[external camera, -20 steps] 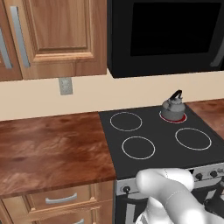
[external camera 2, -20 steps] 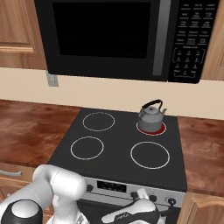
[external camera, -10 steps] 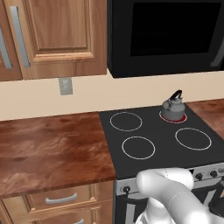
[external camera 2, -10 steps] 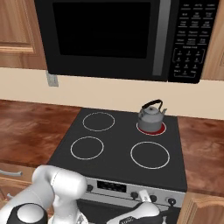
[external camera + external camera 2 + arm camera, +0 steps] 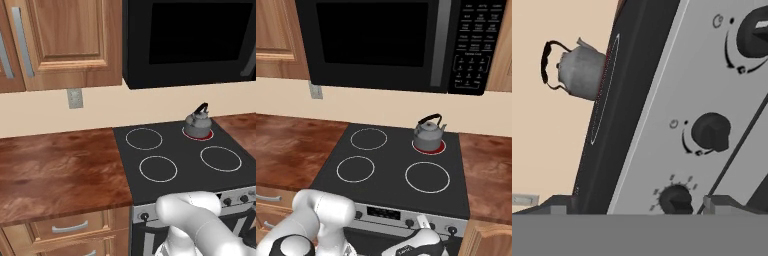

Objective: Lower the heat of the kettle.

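Observation:
The small grey kettle (image 5: 198,121) with its black arched handle stands on the stove's back right burner (image 5: 429,146), which glows red. In the hand view, which is rolled sideways, the kettle (image 5: 579,73) shows at the upper left past the cooktop edge. My gripper (image 5: 639,207) is open and low in front of the stove's control panel (image 5: 677,100), with its fingertips (image 5: 718,203) wide apart. A dark knob (image 5: 674,200) sits just ahead between them, and another knob (image 5: 711,131) is farther along. My hand (image 5: 418,239) hangs below the right-hand knobs.
Three unlit burner rings (image 5: 427,177) mark the black cooktop. A black microwave (image 5: 386,42) hangs above it. Wooden counters (image 5: 60,170) flank the stove, with cabinet drawers (image 5: 70,227) under the left one. My white arm (image 5: 200,225) covers part of the stove front.
My hand has shifted slightly right along the stove's control panel. The kettle and the burner glow are unchanged.

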